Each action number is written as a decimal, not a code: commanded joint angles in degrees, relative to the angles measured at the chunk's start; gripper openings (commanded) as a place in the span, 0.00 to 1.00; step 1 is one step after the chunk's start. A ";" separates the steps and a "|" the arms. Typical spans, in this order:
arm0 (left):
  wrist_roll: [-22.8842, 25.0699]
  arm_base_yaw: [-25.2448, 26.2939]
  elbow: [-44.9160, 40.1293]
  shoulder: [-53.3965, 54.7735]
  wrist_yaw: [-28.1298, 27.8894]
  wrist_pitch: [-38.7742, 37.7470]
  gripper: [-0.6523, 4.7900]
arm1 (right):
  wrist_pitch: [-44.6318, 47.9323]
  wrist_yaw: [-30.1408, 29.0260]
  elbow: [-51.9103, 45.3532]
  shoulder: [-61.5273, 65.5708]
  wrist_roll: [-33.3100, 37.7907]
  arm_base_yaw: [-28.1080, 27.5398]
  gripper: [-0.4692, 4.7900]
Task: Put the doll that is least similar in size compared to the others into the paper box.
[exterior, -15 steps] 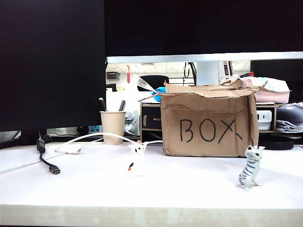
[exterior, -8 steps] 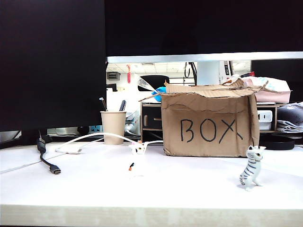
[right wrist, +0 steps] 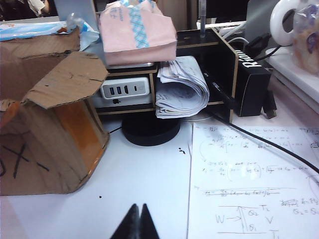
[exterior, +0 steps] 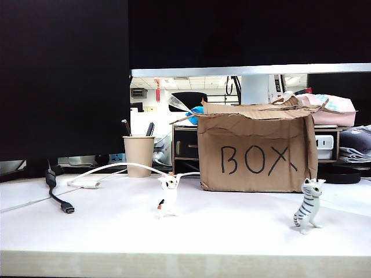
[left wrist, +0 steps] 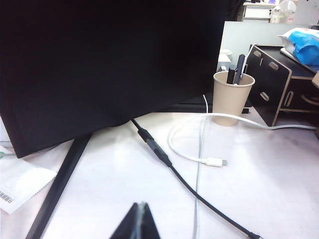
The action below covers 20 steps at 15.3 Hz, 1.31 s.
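The doll is hidden in every view. The paper box point(exterior: 255, 152), brown cardboard with "BOX" in marker and torn top edges, stands at the back right of the table; its side also shows in the right wrist view point(right wrist: 47, 134). A slim calico cat point(exterior: 167, 197) stands left of the box and a grey-striped tabby cat point(exterior: 307, 205) in front of its right corner. My left gripper point(left wrist: 141, 204) is shut and empty, low over the table near the monitor. My right gripper point(right wrist: 138, 206) is shut and empty, over bare table right of the box. Neither gripper shows in the exterior view.
A tan paper cup point(exterior: 139, 155) with pens stands left of the box, with white cable point(exterior: 116, 169) and black cable point(exterior: 58, 197) trailing on the table. A large dark monitor point(left wrist: 99, 64) fills the left. Written sheets point(right wrist: 254, 184), a black round base point(right wrist: 149, 130) and a wooden shelf point(right wrist: 219, 55) lie right of the box.
Nothing on the table has moved. The glare on the tabletop has faded, so the calico cat shows more plainly now.
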 commanded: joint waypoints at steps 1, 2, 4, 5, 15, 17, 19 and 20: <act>0.07 0.13 0.07 0.00 0.04 0.26 0.11 | 0.94 -0.39 -0.20 -0.02 0.00 -0.57 0.09; 0.07 0.13 0.07 0.00 0.04 0.26 0.11 | 0.96 -1.57 -0.20 -0.02 -0.02 -0.57 0.09; 0.07 0.13 0.07 0.00 0.04 0.26 0.11 | 0.96 -3.82 -0.20 -0.02 -0.72 -0.57 0.09; 0.07 0.13 0.07 0.00 0.04 0.24 0.11 | 1.01 -5.22 -0.20 -0.02 -1.53 -0.55 0.09; 0.07 0.13 0.07 0.00 0.04 0.24 0.11 | 3.04 -5.77 -0.20 -0.02 -2.78 -0.52 0.09; 0.07 0.13 0.07 0.00 0.04 0.26 0.11 | 3.56 -5.77 -0.20 -0.02 -2.75 -0.52 0.09; 0.07 0.13 0.07 0.00 0.04 0.24 0.11 | 3.54 -5.75 -0.20 -0.02 -2.75 -0.55 0.09; 0.07 0.13 0.07 0.00 0.04 0.26 0.11 | 3.54 -5.75 -0.20 -0.02 -2.75 -0.55 0.09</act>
